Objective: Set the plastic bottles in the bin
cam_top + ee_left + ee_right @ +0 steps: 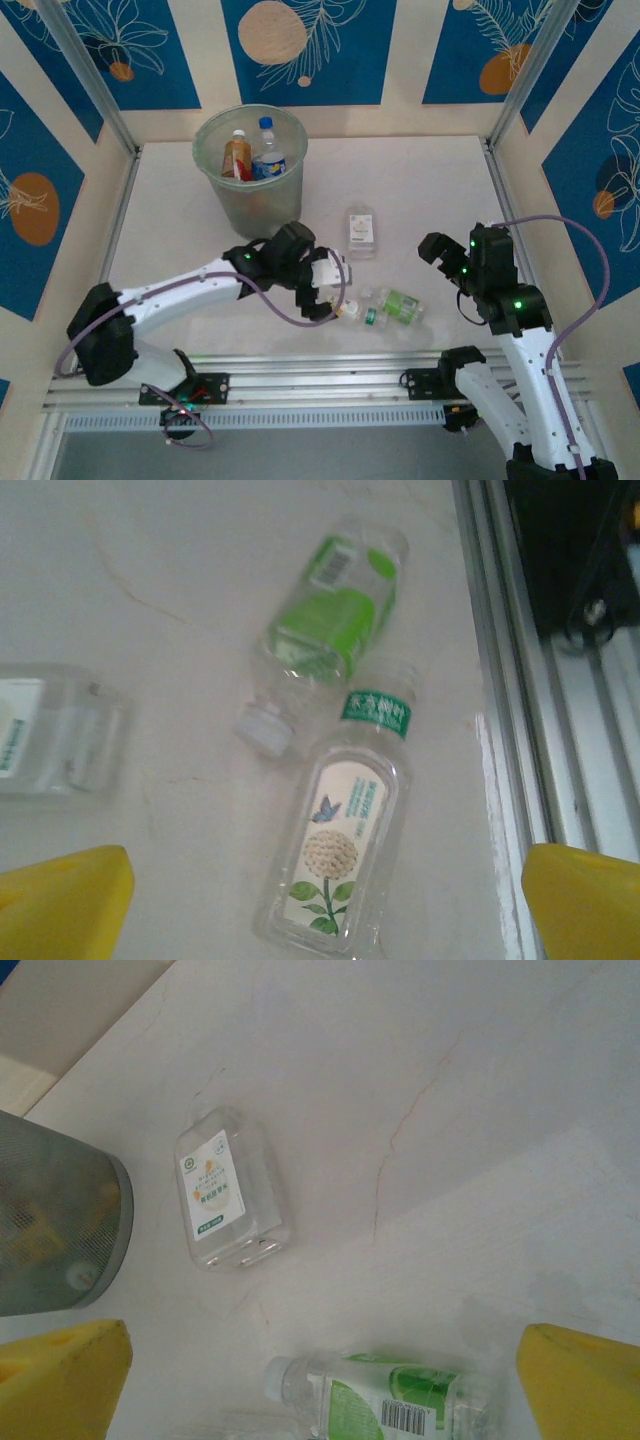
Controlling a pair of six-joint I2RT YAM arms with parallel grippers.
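Though clearly under way, not finished yet. Already inside the bin [245, 212], well behind the left pincer [333, 285] and off to its side: an orange-label bottle [237, 157] and a blue-label bottle [267, 158], both upright. Perhaps more lower down; hard to tell through the cloudy wall. Left on the table [430, 180]: three bottles, all lying down. Directly under the left pincer, between its yellow fingertips [60, 900] in the wrist view: a flower-label bottle [340, 850]. Just ahead of that pincer, cap end right against the flower-label bottle's neck or just beside it, cannot tell which: a green-label bottle [335, 610]. Further to the side of the left pincer, apart from that pair: a flat clear bottle [222, 1195] with a white label. Left pincer spread fully wide, holding nothing. Right pincer [447, 262] likewise wide open and empty, with the green-label bottle close below its fingertips and the flat clear bottle further ahead of it. Judging from this, likely next: to close on the flower-label bottle and carry it to the bin. After that, the same for the other two.
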